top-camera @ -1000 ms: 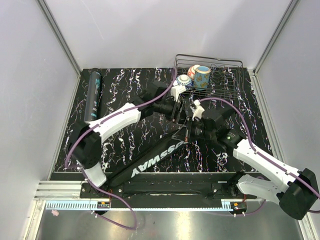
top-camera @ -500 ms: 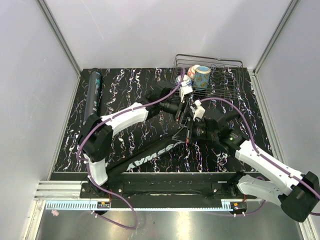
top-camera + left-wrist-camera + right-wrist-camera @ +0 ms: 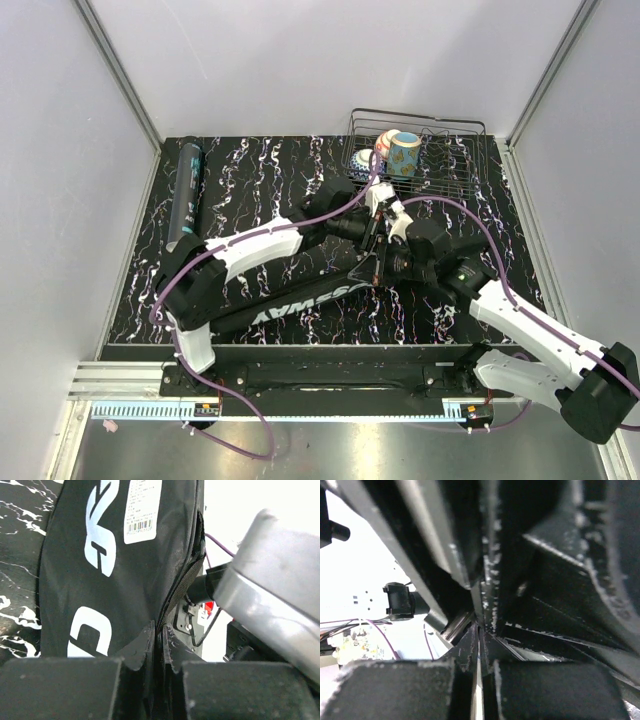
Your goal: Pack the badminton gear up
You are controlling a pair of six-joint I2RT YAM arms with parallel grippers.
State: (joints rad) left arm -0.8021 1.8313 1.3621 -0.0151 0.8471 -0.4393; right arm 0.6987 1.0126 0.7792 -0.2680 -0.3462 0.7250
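- Find the CROSSWAY bag [image 3: 300,305] running from the tabletop's near-left corner to its middle, far end lifted off the surface
- Note the left gripper [image 3: 158,632] pinched almost completely closed on the bag's edge, right beside the zip seam
- Take the right gripper [image 3: 479,630] as clamped fully closed too, apparently on a fold of that same raised end; too close and dark in its wrist view to say which part
- Judge the step as parting the bag's mouth: draw the two grips apart slowly and sideways, without hauling the whole bag along
- Watch for thin fabric slipping out of the pinch; take a deeper bite if the seam creeps
- Steer clear of the wire basket [image 3: 440,150] at the far-right corner, just behind the left wrist
- Leave the dark tube [image 3: 187,190] along the left edge near the far-left corner for later; see no racket or shuttlecocks in any view
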